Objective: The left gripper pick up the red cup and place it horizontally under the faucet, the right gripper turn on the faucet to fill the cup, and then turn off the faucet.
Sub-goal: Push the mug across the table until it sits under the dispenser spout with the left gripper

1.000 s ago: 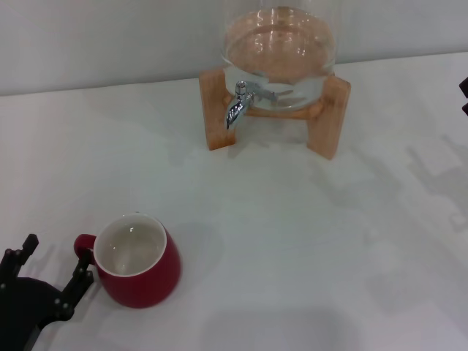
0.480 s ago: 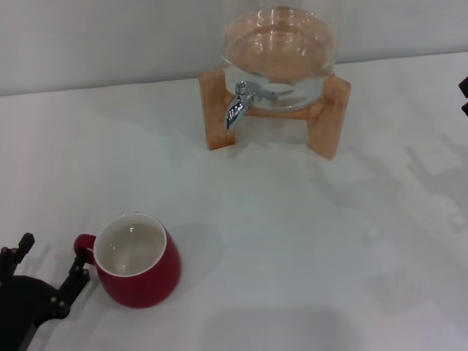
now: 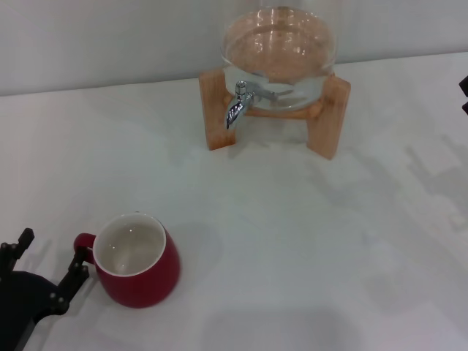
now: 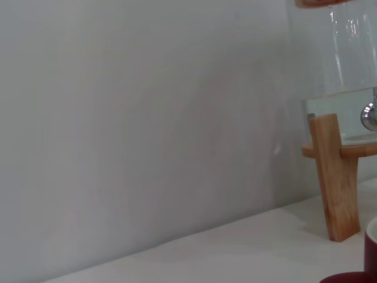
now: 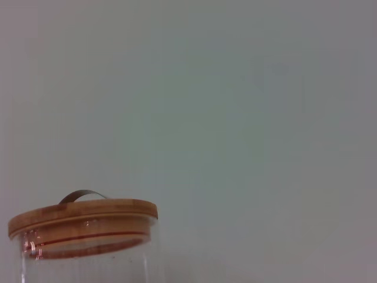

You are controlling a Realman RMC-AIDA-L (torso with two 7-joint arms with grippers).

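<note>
The red cup point(image 3: 136, 261) stands upright on the white table at the near left, its cream inside showing and its handle point(image 3: 82, 242) pointing left. My left gripper point(image 3: 51, 252) is at the near-left corner, open and empty; one finger point(image 3: 75, 271) is right by the handle. The faucet point(image 3: 237, 107) sticks out of the glass jar point(image 3: 279, 51) on its wooden stand point(image 3: 213, 111) at the back centre, far from the cup. Only a black sliver of my right gripper point(image 3: 463, 95) shows at the right edge. The left wrist view shows a stand leg point(image 4: 334, 177) and the cup's rim point(image 4: 371, 250).
The white table point(image 3: 292, 234) stretches between cup and stand, with a grey wall behind. The right wrist view shows the jar's wooden lid point(image 5: 82, 218) against the wall.
My left gripper has barely moved. The cup and the faucet have not moved.
</note>
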